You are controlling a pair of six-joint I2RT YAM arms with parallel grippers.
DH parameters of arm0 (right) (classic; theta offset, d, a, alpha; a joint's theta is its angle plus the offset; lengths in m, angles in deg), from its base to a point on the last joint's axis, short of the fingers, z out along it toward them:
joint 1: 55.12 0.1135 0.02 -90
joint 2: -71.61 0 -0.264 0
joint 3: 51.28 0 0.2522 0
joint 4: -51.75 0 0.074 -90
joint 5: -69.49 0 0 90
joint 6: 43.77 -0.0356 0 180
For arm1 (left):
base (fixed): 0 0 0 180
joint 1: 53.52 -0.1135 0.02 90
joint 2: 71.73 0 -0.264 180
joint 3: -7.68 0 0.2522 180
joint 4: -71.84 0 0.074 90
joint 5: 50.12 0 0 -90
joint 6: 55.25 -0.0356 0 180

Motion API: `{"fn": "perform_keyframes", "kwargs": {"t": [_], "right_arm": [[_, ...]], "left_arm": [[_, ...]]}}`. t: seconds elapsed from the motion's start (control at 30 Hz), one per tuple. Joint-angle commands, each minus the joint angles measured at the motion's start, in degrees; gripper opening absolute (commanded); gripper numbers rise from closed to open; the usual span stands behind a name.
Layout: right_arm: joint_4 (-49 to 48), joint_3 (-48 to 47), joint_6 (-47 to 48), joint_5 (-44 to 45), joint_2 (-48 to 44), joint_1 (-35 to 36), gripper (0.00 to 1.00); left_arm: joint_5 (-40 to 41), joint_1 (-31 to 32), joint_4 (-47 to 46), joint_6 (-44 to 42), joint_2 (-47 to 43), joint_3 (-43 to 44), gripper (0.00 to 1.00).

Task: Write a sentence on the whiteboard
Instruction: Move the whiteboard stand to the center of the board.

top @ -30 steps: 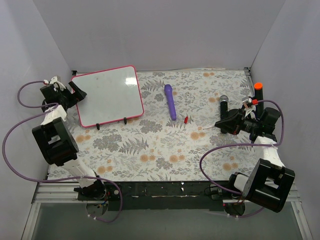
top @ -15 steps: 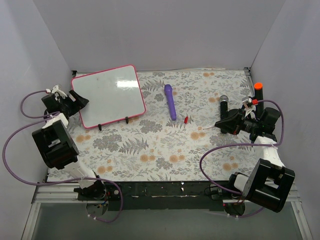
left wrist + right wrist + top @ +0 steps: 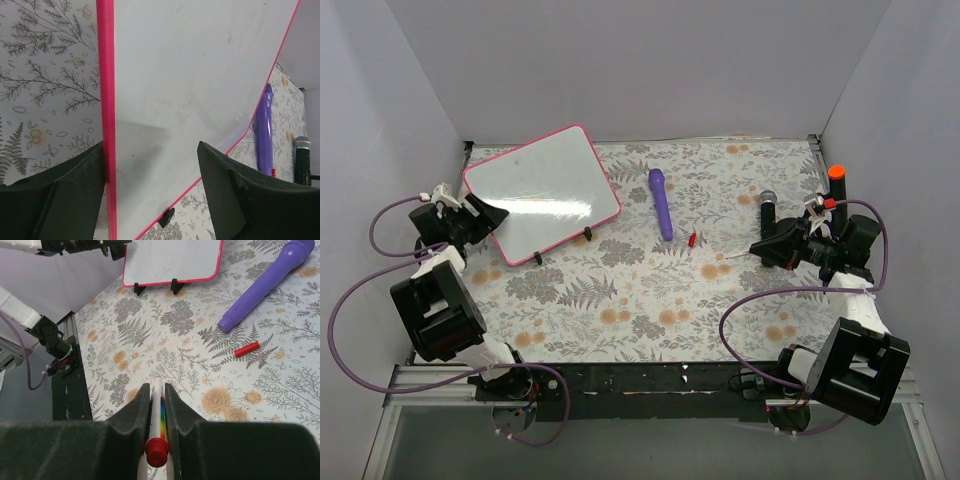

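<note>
The whiteboard (image 3: 542,192) sits far left on the table (image 3: 650,300), and its right end now swings farther back than a second ago. My left gripper (image 3: 492,213) has slid nearer along the left edge, fingers (image 3: 55,195) apart, one touching the pink frame. My right gripper (image 3: 157,387) hasn't budged. Its wrist view shows it clamped on a marker (image 3: 158,415).

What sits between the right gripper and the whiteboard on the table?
In the top view, the red cap and the near end of the purple stick lie between the right gripper and the whiteboard.
</note>
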Motion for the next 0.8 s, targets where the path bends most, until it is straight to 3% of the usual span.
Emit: {"fn": "perform_keyframes", "kwargs": {"t": [0.0,0.3,0.43,0.47,0.77], "right_arm": [[-0.55,-2.36,0.66,-3.47,-1.13,0.23,0.01],[-0.55,-2.18,0.84,-3.47,-1.13,0.23,0.01],[-0.55,-2.09,0.93,-3.47,-1.13,0.31,0.01],[-0.64,-2.18,0.84,-3.47,-1.22,0.31,0.01],[-0.64,-2.18,1.10,-3.56,-1.49,0.31,0.01]], "left_arm": [[-5.12,0.67,-2.40,2.10,-3.06,-2.31,0.69],[-4.69,2.08,-4.42,4.04,-6.40,-6.00,0.80],[-0.65,2.08,-3.63,4.04,-7.45,-5.75,0.89],[-0.20,2.07,-3.28,4.13,-7.11,-5.48,0.98],[-4.85,-0.91,-5.03,6.15,-1.22,-1.62,0.98]]}}
